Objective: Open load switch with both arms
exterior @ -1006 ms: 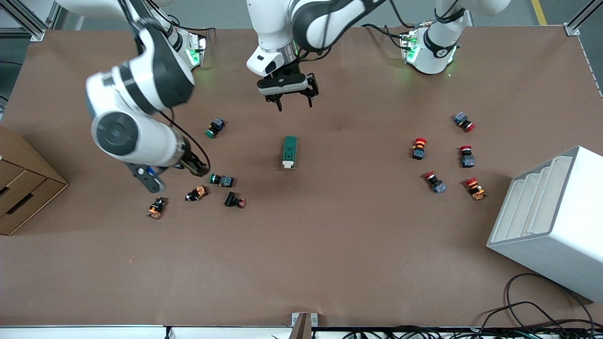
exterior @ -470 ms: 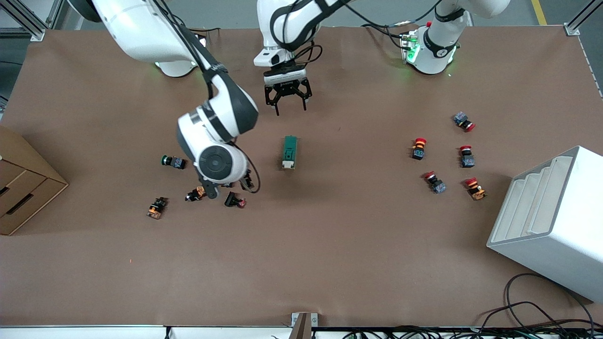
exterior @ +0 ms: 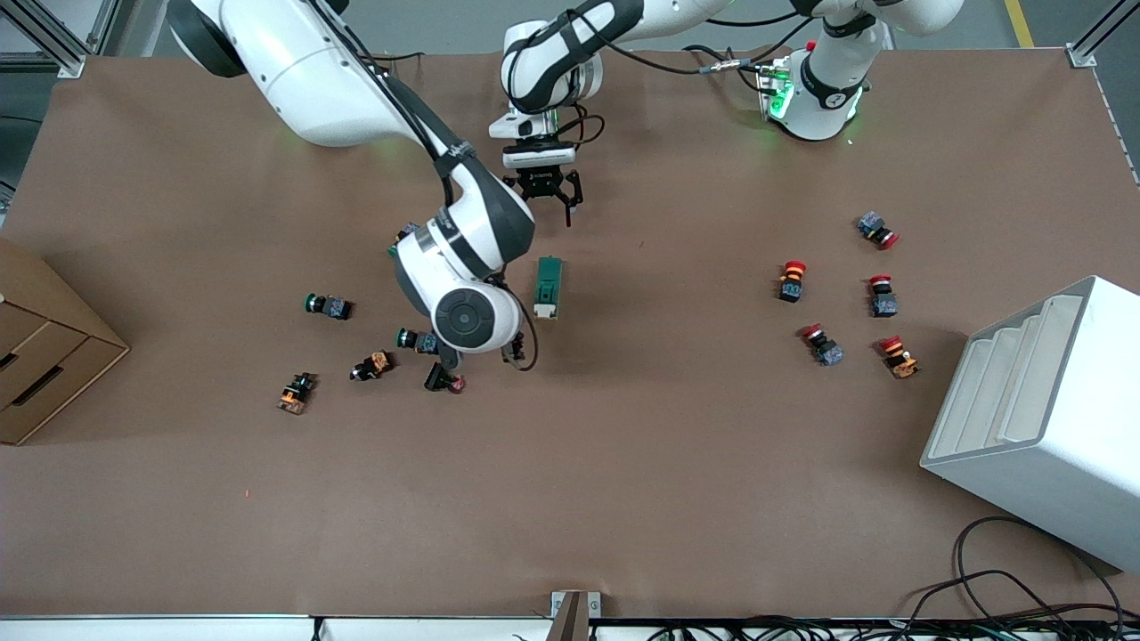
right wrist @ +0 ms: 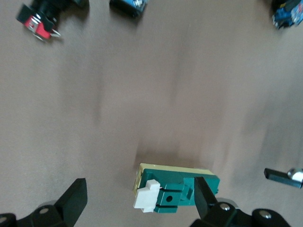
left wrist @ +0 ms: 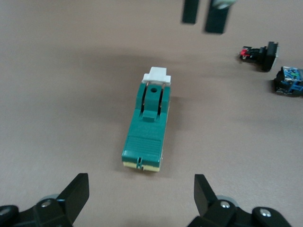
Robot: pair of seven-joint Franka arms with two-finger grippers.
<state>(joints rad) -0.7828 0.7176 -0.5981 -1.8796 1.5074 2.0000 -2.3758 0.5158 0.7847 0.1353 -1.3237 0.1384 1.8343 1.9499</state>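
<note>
The load switch (exterior: 548,287) lies flat mid-table, a dark green block on a cream base, its white end piece toward the front camera. My left gripper (exterior: 545,200) hangs open over the table just past the switch's green end; in its wrist view the load switch (left wrist: 147,127) lies ahead of the open left gripper (left wrist: 140,180). My right gripper (exterior: 513,345) is mostly hidden under its wrist, beside the white end. In its wrist view the right gripper (right wrist: 139,188) is open above the load switch (right wrist: 177,189), one finger (right wrist: 202,189) overlapping the green body.
Green, orange and black push buttons (exterior: 419,340) lie scattered toward the right arm's end, close under its wrist. Red-capped buttons (exterior: 791,279) sit toward the left arm's end beside a white stepped bin (exterior: 1042,418). A cardboard drawer box (exterior: 44,347) stands at the table edge.
The right arm has swung in from its end of the table to just beside the switch. The left gripper has dropped lower and stayed open. The switch has not moved.
</note>
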